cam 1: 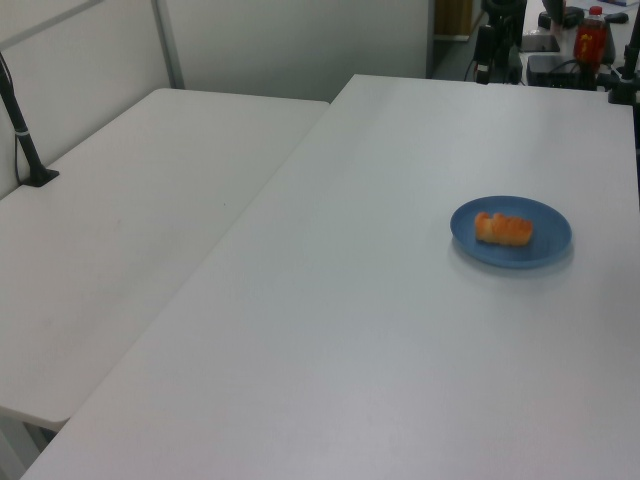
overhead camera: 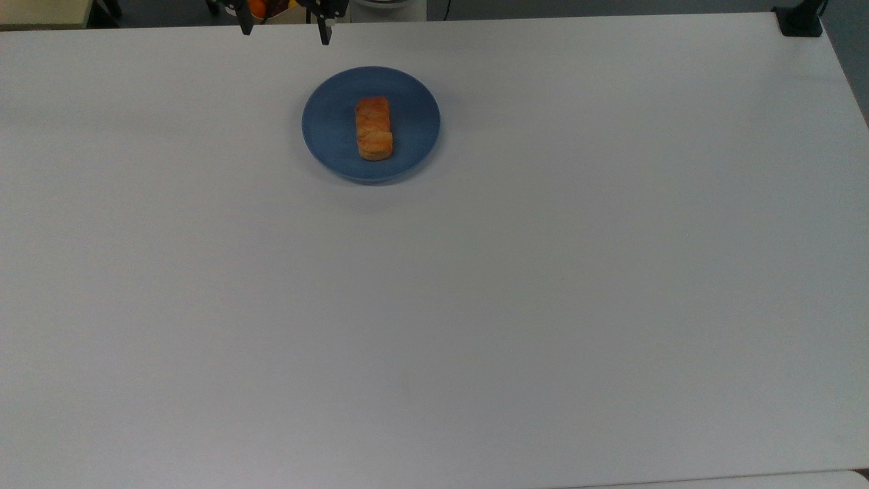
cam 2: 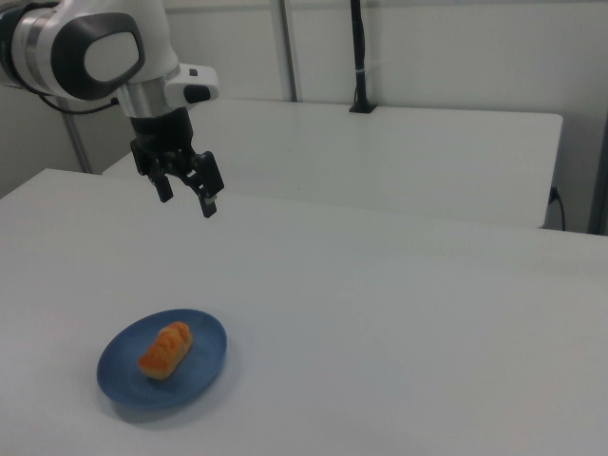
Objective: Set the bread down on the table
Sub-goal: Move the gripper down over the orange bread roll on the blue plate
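Bread on the plate, wide bare table around it

We see the table stretching bare on every side of the blue plate, with the most room toward the top view's bottom edge. The bread lies on the plate's middle. In the right view the gripper hangs above the table beyond the plate, fingers spread wide, holding nothing. The left view adds a second table alongside.
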`<control>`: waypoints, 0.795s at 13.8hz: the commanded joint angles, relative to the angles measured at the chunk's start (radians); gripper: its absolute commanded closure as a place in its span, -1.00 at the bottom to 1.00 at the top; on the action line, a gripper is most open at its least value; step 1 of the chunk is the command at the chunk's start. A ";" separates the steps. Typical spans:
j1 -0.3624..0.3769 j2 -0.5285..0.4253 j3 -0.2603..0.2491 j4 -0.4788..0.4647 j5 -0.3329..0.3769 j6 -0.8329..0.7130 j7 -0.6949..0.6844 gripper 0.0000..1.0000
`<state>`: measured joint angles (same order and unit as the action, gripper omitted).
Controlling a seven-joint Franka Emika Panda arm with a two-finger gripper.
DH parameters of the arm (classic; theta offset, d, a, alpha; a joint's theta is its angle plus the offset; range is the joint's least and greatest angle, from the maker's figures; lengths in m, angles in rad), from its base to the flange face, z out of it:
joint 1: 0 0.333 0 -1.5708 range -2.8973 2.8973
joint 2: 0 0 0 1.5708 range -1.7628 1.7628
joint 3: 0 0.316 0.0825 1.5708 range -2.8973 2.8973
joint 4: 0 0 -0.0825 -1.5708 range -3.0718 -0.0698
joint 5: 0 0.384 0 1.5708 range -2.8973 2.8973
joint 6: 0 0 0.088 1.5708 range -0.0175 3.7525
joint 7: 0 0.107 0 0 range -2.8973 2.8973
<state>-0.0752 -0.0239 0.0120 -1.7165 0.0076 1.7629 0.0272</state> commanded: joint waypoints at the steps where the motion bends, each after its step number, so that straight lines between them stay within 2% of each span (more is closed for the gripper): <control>1: 0.003 -0.007 -0.009 0.008 0.020 -0.031 0.011 -1.00; 7: 0.002 -0.030 -0.007 -0.014 0.026 -0.028 0.011 -1.00; 11: 0.020 -0.129 -0.004 -0.167 0.028 -0.020 0.010 -1.00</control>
<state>-0.0742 -0.0613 0.0113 -1.7568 0.0180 1.7548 0.0276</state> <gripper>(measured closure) 0.000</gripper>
